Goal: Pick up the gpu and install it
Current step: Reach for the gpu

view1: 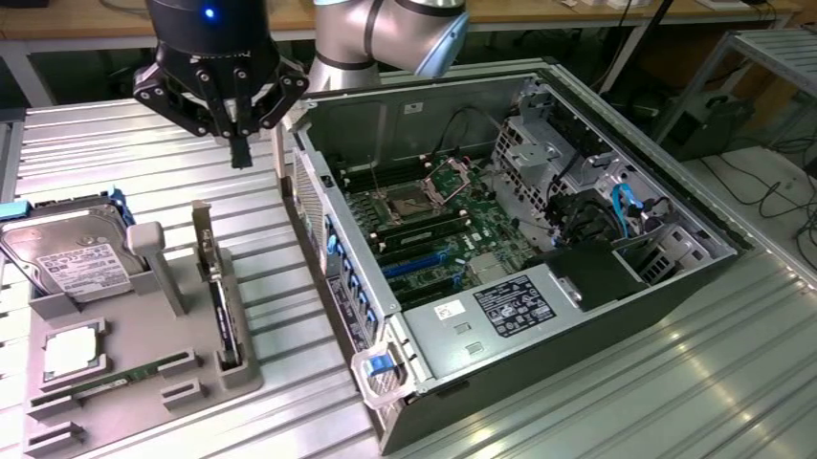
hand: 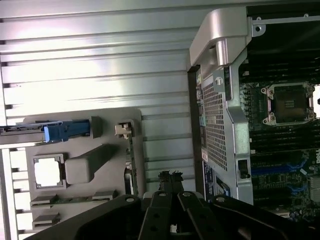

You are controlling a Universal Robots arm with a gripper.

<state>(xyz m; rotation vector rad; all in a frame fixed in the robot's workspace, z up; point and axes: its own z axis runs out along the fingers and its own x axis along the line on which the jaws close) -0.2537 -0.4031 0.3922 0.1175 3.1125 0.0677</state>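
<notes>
The gpu point(view1: 222, 304) is a thin dark card standing on edge in a slot of the grey holder tray point(view1: 191, 344), its pale metal bracket point(view1: 202, 229) at the far end. My gripper point(view1: 239, 156) hangs above the ribbed table beyond the tray, close to the computer case's corner, with its fingers shut and nothing between them. In the wrist view the gpu point(hand: 131, 167) shows edge-on to the left of my gripper point(hand: 170, 176). The open computer case point(view1: 511, 239) lies on its side on the exterior view's right, motherboard point(view1: 428, 225) exposed.
The tray also holds a silver hard drive point(view1: 75, 256), a square processor point(view1: 73, 350) and a green memory stick point(view1: 118, 379). Inside the case are blue cables point(view1: 626, 206) and a drive cage point(view1: 542, 143). The case's metal edge point(hand: 220, 95) is beside my gripper.
</notes>
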